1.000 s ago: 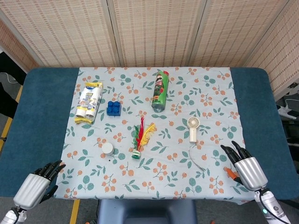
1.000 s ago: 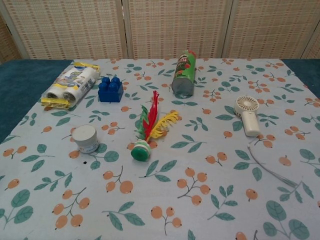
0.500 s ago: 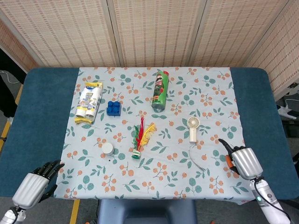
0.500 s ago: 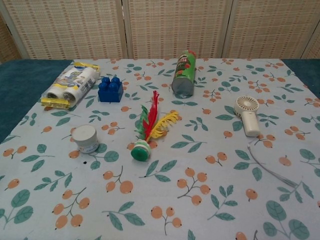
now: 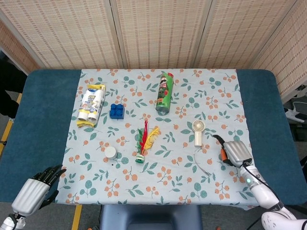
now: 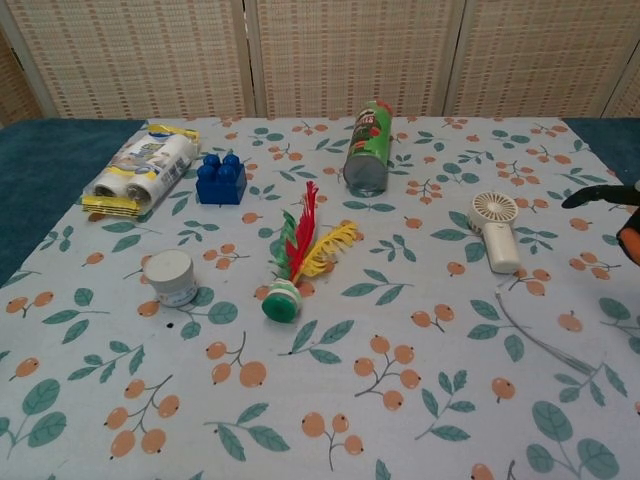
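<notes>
Room: woven tan screens stand behind my table [image 5: 38, 124], which is dark blue with a flowery cloth [image 5: 216, 96] over the middle.

What changed: a second ago my right robot hand [image 5: 235, 152] was down at the lower right of the frame, near the cloth's front edge. Now it is higher up and further in, just right of the little white fan [image 5: 197, 132]. In the chest view its dark fingertips [image 6: 590, 195] now poke in at the right edge; before, that view showed no hand.

What that means: I think I am moving toward the fan, the closest thing to this hand. I am not touching it yet.

Right hand pose: the silver back faces up and one dark finger points up and left at the fan. I cannot tell if the other fingers are spread or curled. I see nothing held in it.

Left hand: my left robot hand [image 5: 33, 190] sits at the lower left, off the cloth, in the same place as before. Its dark fingers are a little apart and hold nothing.

Fan: it lies flat at the middle right of the cloth, round head up the frame, with a thin white cord [image 5: 201, 162] just below it.

Other things: a feathered shuttlecock [image 5: 143, 141] in the middle, a green can [image 5: 164, 92] lying above it.
</notes>
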### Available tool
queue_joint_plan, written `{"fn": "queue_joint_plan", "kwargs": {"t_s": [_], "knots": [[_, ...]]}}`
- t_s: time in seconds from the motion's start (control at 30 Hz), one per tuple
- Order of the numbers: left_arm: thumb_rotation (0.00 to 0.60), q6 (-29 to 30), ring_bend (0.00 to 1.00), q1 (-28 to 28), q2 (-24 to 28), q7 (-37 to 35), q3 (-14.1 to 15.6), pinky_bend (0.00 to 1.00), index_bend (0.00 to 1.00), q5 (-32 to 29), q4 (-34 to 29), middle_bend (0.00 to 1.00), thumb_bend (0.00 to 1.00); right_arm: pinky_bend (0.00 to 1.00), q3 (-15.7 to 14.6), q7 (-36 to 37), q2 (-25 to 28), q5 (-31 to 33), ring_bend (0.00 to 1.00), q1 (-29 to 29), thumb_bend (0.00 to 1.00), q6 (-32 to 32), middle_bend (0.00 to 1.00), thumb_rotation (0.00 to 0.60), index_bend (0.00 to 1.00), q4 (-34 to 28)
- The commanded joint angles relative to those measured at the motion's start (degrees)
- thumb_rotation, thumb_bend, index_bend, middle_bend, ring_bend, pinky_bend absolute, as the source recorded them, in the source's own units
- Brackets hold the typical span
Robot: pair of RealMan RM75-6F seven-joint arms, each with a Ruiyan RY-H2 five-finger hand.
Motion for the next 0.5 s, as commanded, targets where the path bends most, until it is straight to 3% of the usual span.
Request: {"fn": "queue_joint_plan", "kwargs": {"t_s": [0.03, 0.5], "knots": [[0.6, -0.3, 0.17, -0.1, 0.0, -0.1, 0.0, 0.47, 0.16, -0.3, 0.0, 0.12, 0.34, 0.69, 1.6, -5.4, -1.2, 10.0, 0.65, 5.8, 0.73, -5.1, 0.71, 0.6, 0.03, -2.7], [0.6, -0.3, 0.17, -0.1, 0.3, -0.6, -0.1, 0.47, 0.16, -0.3, -0.1, 0.12, 0.34, 0.69, -0.4, -8.5, -5.4, 21.0, 0.65, 11.9, 0.74, -3.6, 0.71, 0.6, 0.0, -3.1]]}}
